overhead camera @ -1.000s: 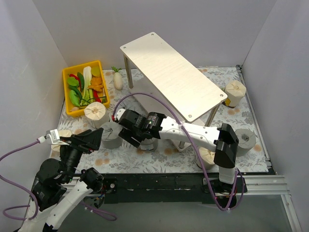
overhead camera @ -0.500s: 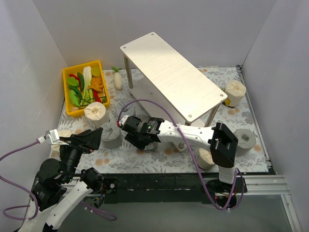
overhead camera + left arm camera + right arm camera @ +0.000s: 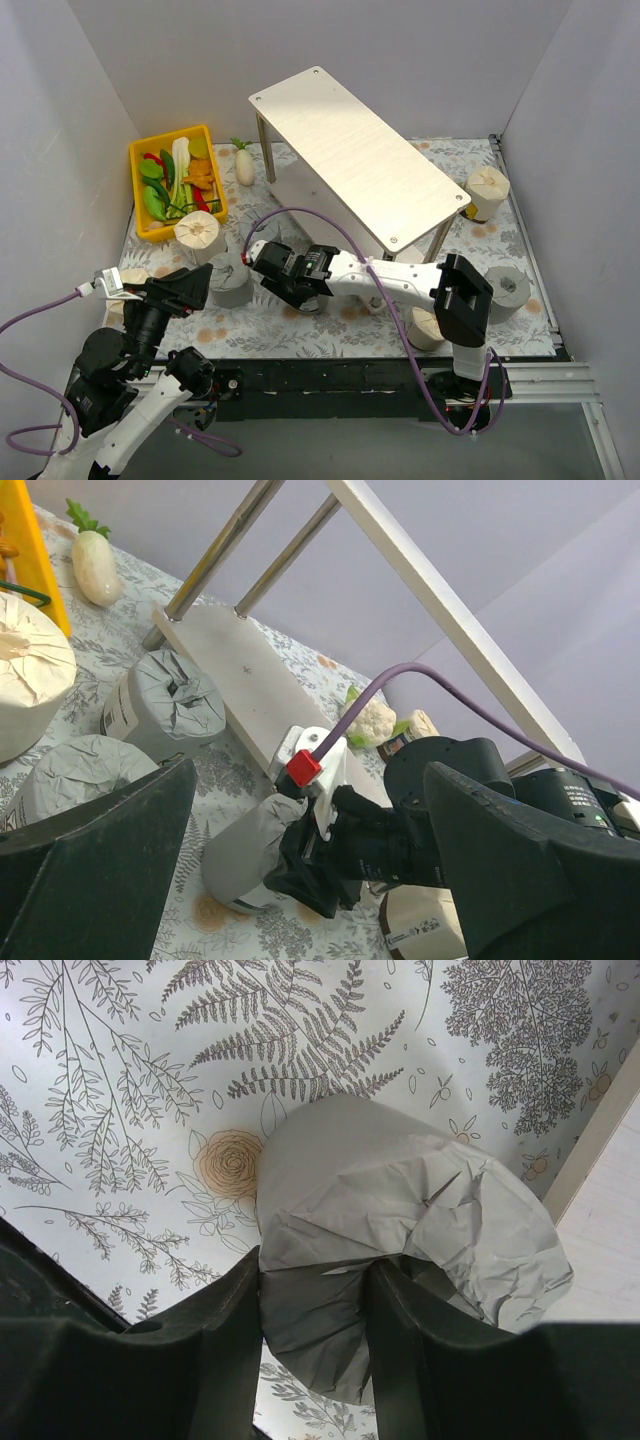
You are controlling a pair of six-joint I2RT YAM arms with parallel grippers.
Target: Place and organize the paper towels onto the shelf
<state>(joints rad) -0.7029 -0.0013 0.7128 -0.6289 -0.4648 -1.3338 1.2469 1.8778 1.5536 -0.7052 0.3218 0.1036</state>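
Observation:
A grey paper towel roll stands upright on the floral mat beside the shelf's lower board. My right gripper is shut on it, both fingers pressing the crumpled wrapping. Seen from above, that gripper covers most of the roll. The shelf stands at the back with its top board bare. My left gripper hangs open at the near left, holding nothing. Other rolls stand on the mat: a grey one, a cream one, a cream one and a grey one.
A yellow bin of vegetables sits at the back left, with a white radish beside it. Another cream roll stands near the right arm's base. White walls close in both sides.
The right gripper's fingers have closed onto the grey roll. The right arm shifted slightly right and lower. The left arm has not moved.

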